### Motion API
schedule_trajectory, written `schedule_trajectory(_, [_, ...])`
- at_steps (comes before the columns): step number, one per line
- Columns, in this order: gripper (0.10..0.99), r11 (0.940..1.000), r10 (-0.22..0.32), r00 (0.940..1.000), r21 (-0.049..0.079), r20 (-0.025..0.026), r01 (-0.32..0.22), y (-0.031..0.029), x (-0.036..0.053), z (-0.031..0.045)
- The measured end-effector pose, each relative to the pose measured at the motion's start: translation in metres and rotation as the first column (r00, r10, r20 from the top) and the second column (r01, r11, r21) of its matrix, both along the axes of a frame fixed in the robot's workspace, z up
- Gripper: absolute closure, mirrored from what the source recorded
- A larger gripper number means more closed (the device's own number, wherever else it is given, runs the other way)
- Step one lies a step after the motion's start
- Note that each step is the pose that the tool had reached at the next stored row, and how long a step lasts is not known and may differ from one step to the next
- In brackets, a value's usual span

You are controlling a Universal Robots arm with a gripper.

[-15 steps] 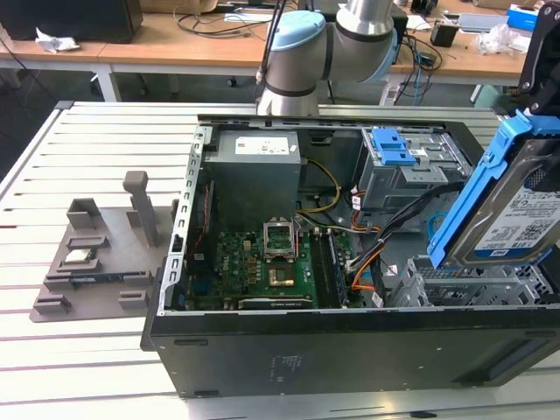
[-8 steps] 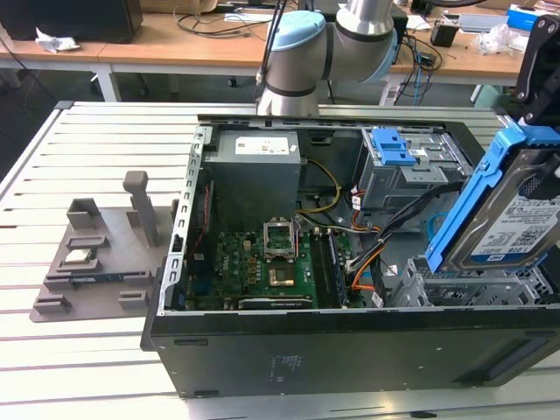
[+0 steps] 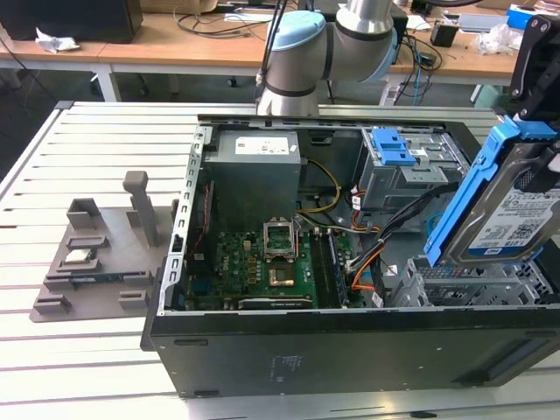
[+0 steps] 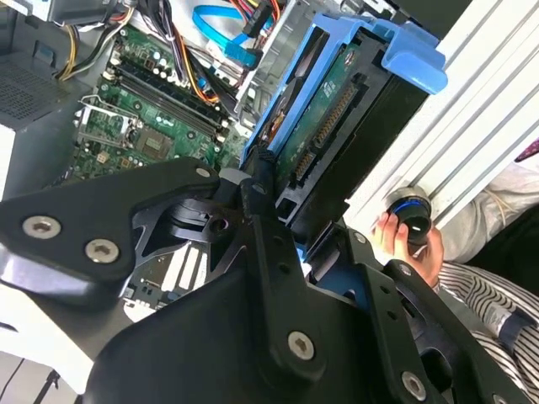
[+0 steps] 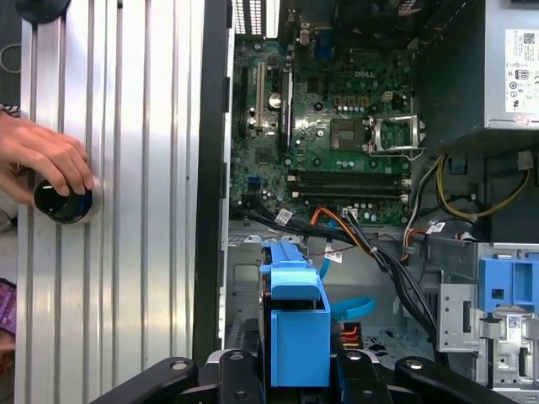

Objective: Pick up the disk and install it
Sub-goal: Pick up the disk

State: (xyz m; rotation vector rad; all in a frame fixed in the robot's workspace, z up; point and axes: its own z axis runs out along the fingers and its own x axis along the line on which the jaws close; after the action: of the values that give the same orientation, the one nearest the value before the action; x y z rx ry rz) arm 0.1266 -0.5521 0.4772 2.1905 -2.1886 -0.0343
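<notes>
My claw (image 5: 299, 372) pinches the disk (image 3: 512, 206) by its blue frame, pressed on it from both sides. The disk stands tilted, not flat, with its label turned to the exterior camera. It hangs over the metal drive cage (image 3: 472, 284) inside the open computer case (image 3: 262, 350), at the exterior view's right. Whether its lower end touches the cage, I cannot tell. The motherboard (image 5: 337, 143) lies deeper in the case, apart from the disk. Beside the case, on the slatted table (image 5: 126, 252), a person's hand (image 5: 46, 160) rests on a round black knob (image 5: 63, 204).
</notes>
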Motion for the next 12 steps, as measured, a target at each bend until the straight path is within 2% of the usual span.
schedule_trajectory(4, [0.722,1.0000,0.000,1.0000,-0.002,-0.0001,0.000,0.0024,0.0018,-0.0005])
schedule_trajectory(12, [0.722,1.0000,0.000,1.0000,-0.004,-0.0001,0.000,0.0034,0.0034,-0.0013])
